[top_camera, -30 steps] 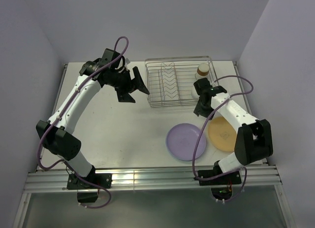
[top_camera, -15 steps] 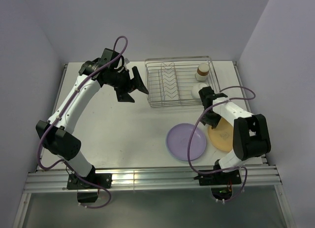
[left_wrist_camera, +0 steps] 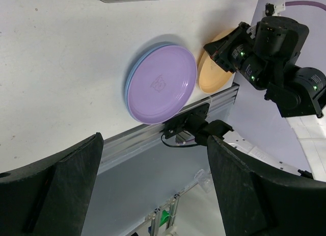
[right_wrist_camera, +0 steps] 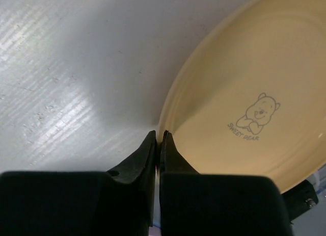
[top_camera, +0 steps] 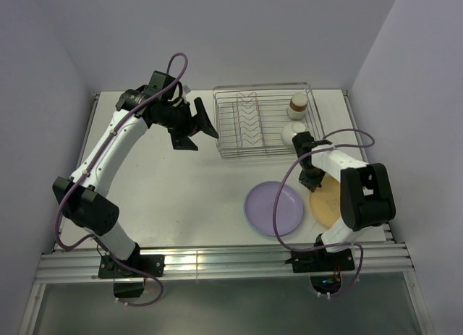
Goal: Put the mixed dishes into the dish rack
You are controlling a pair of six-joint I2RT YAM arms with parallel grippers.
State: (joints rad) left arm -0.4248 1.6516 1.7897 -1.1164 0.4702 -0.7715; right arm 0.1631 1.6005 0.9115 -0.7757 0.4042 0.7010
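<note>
Right arm has swung down from the dish rack (top_camera: 260, 87) corner to the lower right of the overhead view, and its jaws have gone from half open to closed. Right gripper (top_camera: 309, 181) sits at the upper-left rim of the orange-yellow plate (top_camera: 327, 206). In the wrist view its fingertips (right_wrist_camera: 153, 144) are pinched nearly together on that rim. An edge grip seems the only option, since the plate lies flat on the table (top_camera: 181, 183).

Lavender plate (top_camera: 271, 208) lies just left of it, stacked on a blue plate (left_wrist_camera: 128, 88); only the blue rim shows.

White bowl (top_camera: 289, 132) and brown-rimmed cup (top_camera: 298, 102) are already at the rack's right end, in the upper centre.

Left gripper (top_camera: 197, 130) hangs wide open beside the rack's left side, holding nothing and clear of the dividers.

Step in hand, judged: lift this plate.
</note>
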